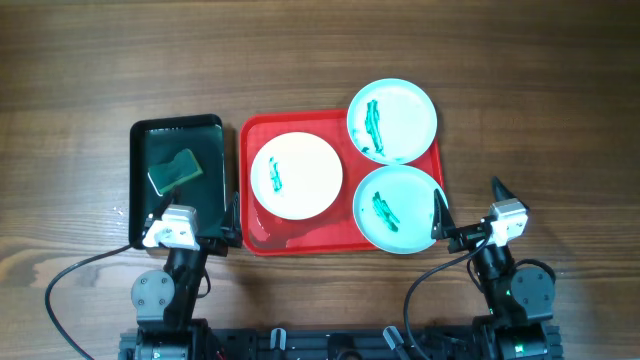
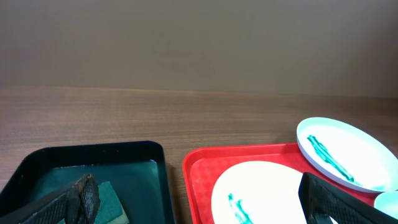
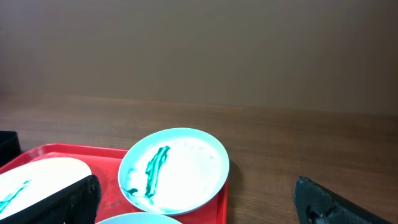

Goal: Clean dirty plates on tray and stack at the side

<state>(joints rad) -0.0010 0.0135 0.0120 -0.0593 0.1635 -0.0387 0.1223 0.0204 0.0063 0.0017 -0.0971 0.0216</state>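
Nearby, dirty plates [image 1: 296, 175] on tray [image 1: 320, 236], between left fingers [image 1: 233, 214] and right fingers [image 1: 438, 210], both spread open.

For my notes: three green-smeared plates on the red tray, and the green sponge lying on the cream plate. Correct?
Not quite. The green sponge lies in the black tray to the left of the red tray, not on the cream plate. The overhead view shows it plainly. The rest of your note stands.
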